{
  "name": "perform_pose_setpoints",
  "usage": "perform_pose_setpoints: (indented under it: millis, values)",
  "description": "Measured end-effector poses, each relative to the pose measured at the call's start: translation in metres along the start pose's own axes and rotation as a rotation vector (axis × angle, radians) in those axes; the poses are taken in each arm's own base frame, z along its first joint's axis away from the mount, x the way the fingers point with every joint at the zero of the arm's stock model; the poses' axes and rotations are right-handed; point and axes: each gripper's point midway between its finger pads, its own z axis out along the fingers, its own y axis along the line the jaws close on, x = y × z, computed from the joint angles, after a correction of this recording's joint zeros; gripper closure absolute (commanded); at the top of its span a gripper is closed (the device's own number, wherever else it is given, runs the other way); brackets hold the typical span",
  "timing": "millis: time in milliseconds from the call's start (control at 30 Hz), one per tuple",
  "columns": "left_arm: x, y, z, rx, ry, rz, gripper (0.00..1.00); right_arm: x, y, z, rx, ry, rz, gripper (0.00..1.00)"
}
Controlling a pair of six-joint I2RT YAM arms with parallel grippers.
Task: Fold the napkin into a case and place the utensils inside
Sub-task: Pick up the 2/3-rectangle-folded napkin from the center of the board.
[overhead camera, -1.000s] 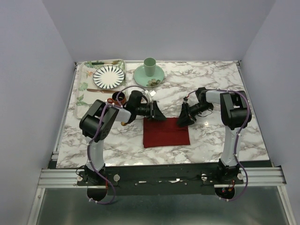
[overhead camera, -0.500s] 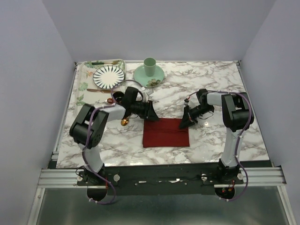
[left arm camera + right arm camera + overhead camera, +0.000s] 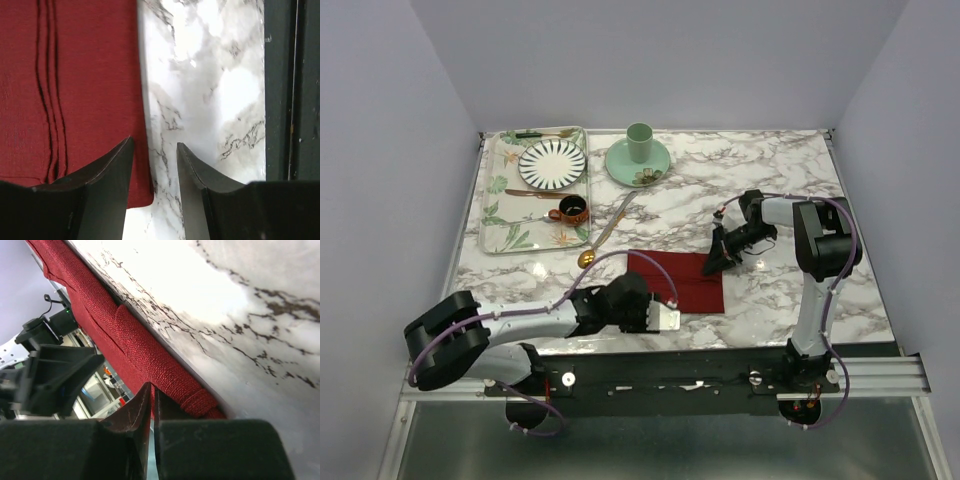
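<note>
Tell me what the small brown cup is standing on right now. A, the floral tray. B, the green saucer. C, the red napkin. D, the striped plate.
A: the brown cup stands on the floral tray, near its right edge and just in front of the striped plate; the green saucer holds a green cup instead.

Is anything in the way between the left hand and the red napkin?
No, nothing visible. The left hand hangs open right at the napkin's edge, one finger over the cloth, the other over bare table.
</note>
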Motion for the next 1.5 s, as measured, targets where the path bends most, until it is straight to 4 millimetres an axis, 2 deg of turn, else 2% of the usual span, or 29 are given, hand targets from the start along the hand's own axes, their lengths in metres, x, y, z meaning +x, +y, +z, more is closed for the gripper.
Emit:
perform_pose_setpoints:
  millis: [100,233,333,367,467,567,767,900,1067,1167,1300,1333,1367,1433,1467,1500]
  values:
    - [0.011,-0.013,0.005,-0.011,0.057,0.125,0.51,0.0,0.0,0.0,0.0,0.0,0.0,0.85]
    - [0.008,-0.007,0.015,-0.079,0.084,0.233,0.55,0.0,0.0,0.0,0.0,0.0,0.0,0.85]
    - [0.004,0.0,0.023,-0.134,0.092,0.296,0.65,0.0,0.0,0.0,0.0,0.0,-0.001,0.85]
    - [0.004,0.001,0.024,-0.138,0.094,0.308,0.74,0.0,0.0,0.0,0.001,0.0,-0.001,0.86]
    - [0.007,0.005,0.029,-0.162,0.114,0.343,0.92,0.0,0.0,0.0,0.002,0.0,-0.003,0.87]
    - [0.01,0.005,0.03,-0.157,0.128,0.366,1.0,0.0,-0.001,0.0,0.005,0.0,-0.004,0.9]
    - [0.006,-0.003,0.025,-0.081,0.141,0.343,1.0,0.004,-0.001,0.001,0.017,0.013,-0.022,0.9]
    - [-0.011,-0.006,0.02,0.012,0.113,0.251,1.0,0.015,-0.004,0.001,0.047,0.029,-0.038,0.9]
    - [-0.027,0.003,0.011,0.096,0.08,0.135,1.0,0.017,-0.005,0.0,0.064,0.035,-0.058,0.9]
    - [-0.037,0.016,0.008,0.152,0.057,0.052,1.0,0.018,-0.006,0.0,0.067,0.039,-0.064,0.9]
    - [-0.041,0.029,0.01,0.227,0.05,-0.042,0.99,0.019,-0.006,-0.001,0.069,0.041,-0.069,0.9]
    - [-0.04,0.031,0.01,0.246,0.049,-0.065,0.97,0.019,-0.006,-0.001,0.07,0.042,-0.069,0.9]
    - [-0.04,0.031,0.011,0.26,0.046,-0.077,0.88,0.018,-0.006,-0.001,0.071,0.041,-0.069,0.9]
    - [-0.033,0.032,0.011,0.274,0.056,-0.107,0.77,0.018,-0.006,-0.001,0.076,0.041,-0.07,0.9]
    - [-0.029,0.03,0.01,0.28,0.059,-0.117,0.65,0.018,-0.006,-0.001,0.078,0.042,-0.071,0.9]
    - [-0.025,0.026,0.011,0.287,0.066,-0.125,0.62,0.018,-0.006,-0.001,0.082,0.044,-0.074,0.9]
